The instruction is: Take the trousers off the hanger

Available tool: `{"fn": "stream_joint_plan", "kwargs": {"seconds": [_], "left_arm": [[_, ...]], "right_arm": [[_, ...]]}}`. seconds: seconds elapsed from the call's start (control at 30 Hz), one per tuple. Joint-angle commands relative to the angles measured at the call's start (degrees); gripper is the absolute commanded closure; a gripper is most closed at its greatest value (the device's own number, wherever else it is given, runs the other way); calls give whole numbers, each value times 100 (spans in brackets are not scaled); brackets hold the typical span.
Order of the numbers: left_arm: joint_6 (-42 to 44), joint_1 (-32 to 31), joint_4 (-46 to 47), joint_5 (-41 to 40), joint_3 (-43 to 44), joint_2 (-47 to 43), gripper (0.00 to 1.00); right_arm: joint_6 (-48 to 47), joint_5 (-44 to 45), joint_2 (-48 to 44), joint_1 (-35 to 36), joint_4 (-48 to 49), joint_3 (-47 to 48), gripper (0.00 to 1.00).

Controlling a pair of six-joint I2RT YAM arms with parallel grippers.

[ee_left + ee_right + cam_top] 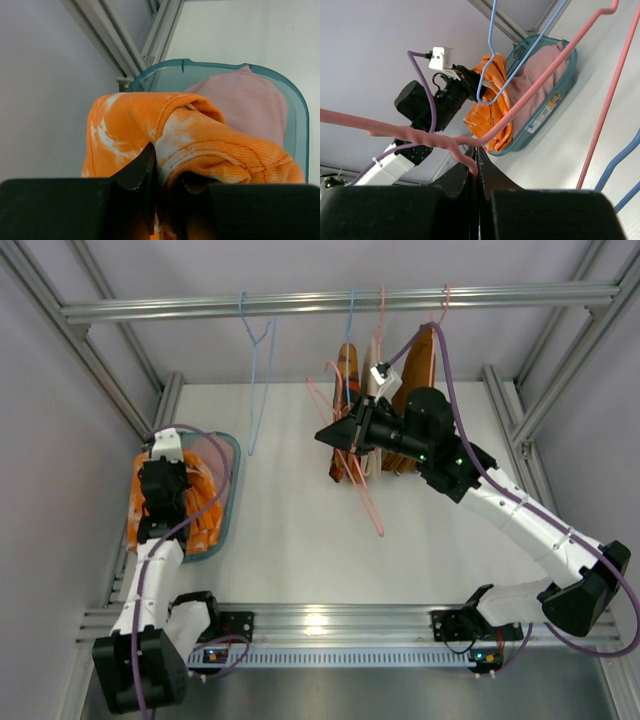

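Left wrist view: left tool (167, 172) pinched shut on bright orange cloth trousers (200, 135) over teal plastic basket (210, 64) at the bench's left edge, pale pink cloth trousers (250, 100) inside. We'd release low, inside the rim; right tool (476, 156) is clamped tight on pink wire hanger (545, 80), far middle.

Right pincer (475, 172) pinched on a pink hanger (540, 80)

The dark jaws meet around the pink wire, which slants up to the right. Behind it hangs a blue hanger (490, 55). On the white counter (560, 160), a teal basket (540, 127) holds pink trousers (530, 105) and orange trousers (492, 117), with the left arm (435, 107) at the orange cloth.
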Motion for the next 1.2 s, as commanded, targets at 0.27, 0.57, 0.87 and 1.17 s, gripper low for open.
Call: {"fn": "stream_joint_plan", "kwargs": {"seconds": [0.27, 0.57, 0.87, 1.17], "left_arm": [[-1548, 745, -1085, 2592, 571, -869, 12], [-1900, 745, -3176, 3031, 2476, -1652, 7], [-1891, 745, -3874, 3277, 3376, -1555, 1], [-2146, 745, -3750, 3383, 3525, -1635, 1]], "right_arm": [[-85, 147, 164, -45, -126, 687, 100], [-384, 850, 287, 271, -821, 1250, 100], [-147, 1290, 927, 527, -1050, 2207, 100], [64, 1931, 2158, 501, -1261, 3709, 100]]}}
